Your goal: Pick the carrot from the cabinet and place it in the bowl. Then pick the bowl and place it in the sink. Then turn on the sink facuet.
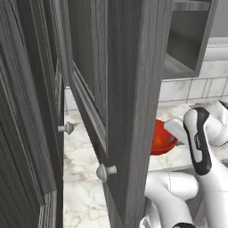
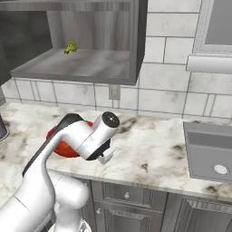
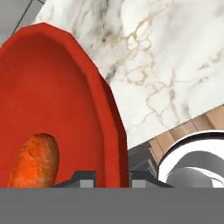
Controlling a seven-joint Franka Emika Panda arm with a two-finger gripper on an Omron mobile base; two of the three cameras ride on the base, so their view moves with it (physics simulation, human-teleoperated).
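Looking along the hand, you see the carrot [image 3: 35, 161] already lying inside the bowl [image 3: 65, 87], so the first part is done. Your gripper [image 3: 113, 179] has its fingers closed over the bowl's rim, one tip inside the wall and one outside, gripping the bowl. The bowl sits on the marble counter [image 2: 149, 145], left of the sink [image 2: 210, 156] and below the open cabinet [image 2: 81, 63]. You have yet to carry the bowl to the sink, set it in a basin, and turn on the faucet.
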